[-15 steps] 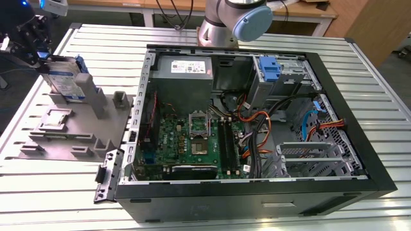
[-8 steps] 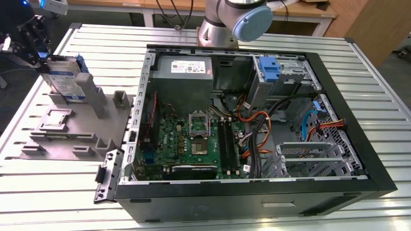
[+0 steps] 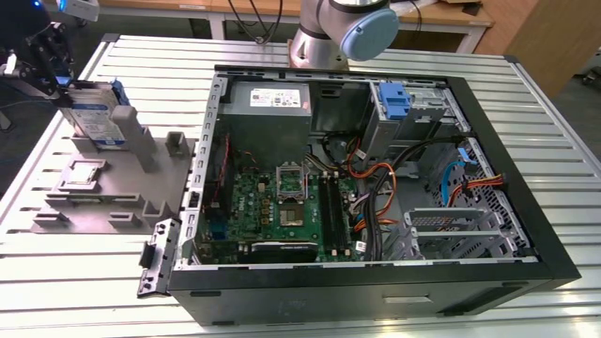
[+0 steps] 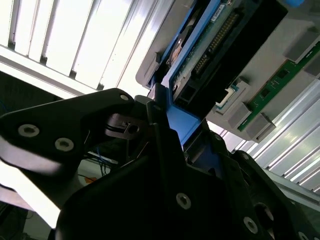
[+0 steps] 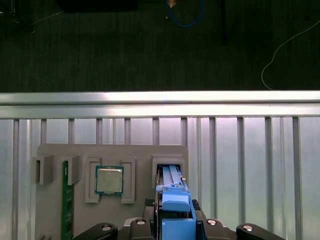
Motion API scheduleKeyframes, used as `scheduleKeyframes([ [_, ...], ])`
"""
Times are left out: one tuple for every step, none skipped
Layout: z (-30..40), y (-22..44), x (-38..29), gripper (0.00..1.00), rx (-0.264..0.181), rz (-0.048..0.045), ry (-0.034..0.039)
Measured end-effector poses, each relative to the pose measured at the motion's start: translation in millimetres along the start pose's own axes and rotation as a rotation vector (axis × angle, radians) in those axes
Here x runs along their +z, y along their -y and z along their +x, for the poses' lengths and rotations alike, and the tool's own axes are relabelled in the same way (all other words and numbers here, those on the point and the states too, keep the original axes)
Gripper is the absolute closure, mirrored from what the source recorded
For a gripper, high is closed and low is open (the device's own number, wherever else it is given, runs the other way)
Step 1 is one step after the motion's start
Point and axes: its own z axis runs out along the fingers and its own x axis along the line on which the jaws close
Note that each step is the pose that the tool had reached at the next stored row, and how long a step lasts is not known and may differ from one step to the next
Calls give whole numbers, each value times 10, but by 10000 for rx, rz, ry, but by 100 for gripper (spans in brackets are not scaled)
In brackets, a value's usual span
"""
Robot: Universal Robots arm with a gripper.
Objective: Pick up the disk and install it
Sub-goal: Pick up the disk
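**Item: disk (image 3: 94,116).** It stands on edge in a slot of the grey holder (image 3: 112,186), at the far left of the exterior view, well apart from the computer case (image 3: 376,278).

**Tool: gripper (image 5: 175,220).** It sits at the disk's upper end. In both wrist views its black fingers (image 4: 159,117) lie on either side of the disk's blue rail and appear clamped on it.

**Step, as judged:** the pick-up. The grasp looks made, but the disk is not yet lifted, as its lower part is still between the slot walls. Nothing of the install is done.

**What the move calls for, as judged:** a straight pull along the slot, since any tilt could jam the rails against the holder's posts.

**Holder, other contents:**
- a small square chip (image 5: 109,180) in its own recess, beside the disk's slot
- a green memory stick (image 5: 65,200) further along

Both lie close enough to be knocked by a sideways swing.

**Underneath:** a slatted metal table (image 3: 84,282).

**Centre to right of the exterior view:** the case lies open on its side.
- green circuit board (image 3: 281,204) on its floor
- loose orange and black cables (image 3: 376,186) across the middle
- blue bracket (image 3: 395,98) in the upper bay
- metal cage (image 3: 451,225) at the lower right

The cables and the case's raised walls are the likeliest obstructions on the way in.
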Motion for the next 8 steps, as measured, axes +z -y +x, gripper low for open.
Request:
scheduleKeyframes([
  [0,0,0,63,-1,0,0],
  [0,0,0,63,-2,0,0],
  [0,0,0,63,-2,0,0],
  [0,0,0,63,-3,0,0],
  [0,0,0,63,15,0,0],
  [1,1,0,63,79,0,0],
  [1,1,0,63,120,0,1],
  [1,0,0,63,122,-1,1],
])
